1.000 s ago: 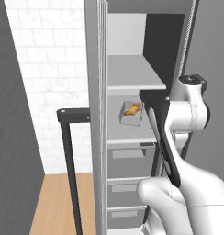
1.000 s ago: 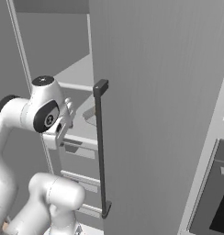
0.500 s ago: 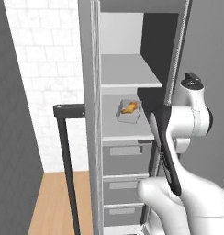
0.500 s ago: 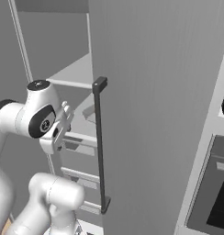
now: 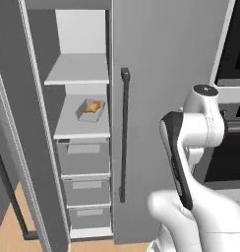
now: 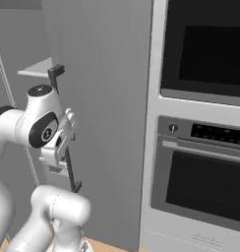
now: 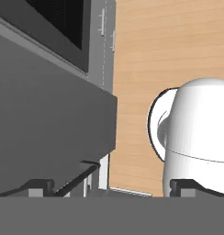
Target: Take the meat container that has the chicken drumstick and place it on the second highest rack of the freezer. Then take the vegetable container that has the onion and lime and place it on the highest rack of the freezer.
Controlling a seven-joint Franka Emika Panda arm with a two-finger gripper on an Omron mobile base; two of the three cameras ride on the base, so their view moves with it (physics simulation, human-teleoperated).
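Between the fingertips of the gripper (image 7: 113,186) nothing is held; in the hand view the two dark tips stand wide apart, at the far sides of the picture. The hand points downward, toward a wooden floor (image 7: 169,46) below it. A dark-fronted panel and a grey cabinet face run along one side of that view.

Just beside the gripper, in the right base view, a dark bar handle (image 5: 124,138) stands upright on a closed grey door (image 5: 161,74); whether hand and handle touch cannot be told. To the gripper's right, a lower oven (image 6: 205,182) with a knob and a long handle sits under an upper oven (image 6: 210,49) with a dark window.

Farther off, to the gripper's left and past the closed door, the freezer (image 5: 43,59) stands open, its own door (image 5: 23,123) swung out at the far left. Inside are two pale shelves over three grey drawers (image 5: 82,153). On the second-highest shelf (image 5: 73,129), well apart from the gripper and above it, rests a shallow grey tray (image 5: 83,115). The golden-brown drumstick (image 5: 94,107) lies in this tray. The top shelf (image 5: 77,69) lies directly above.
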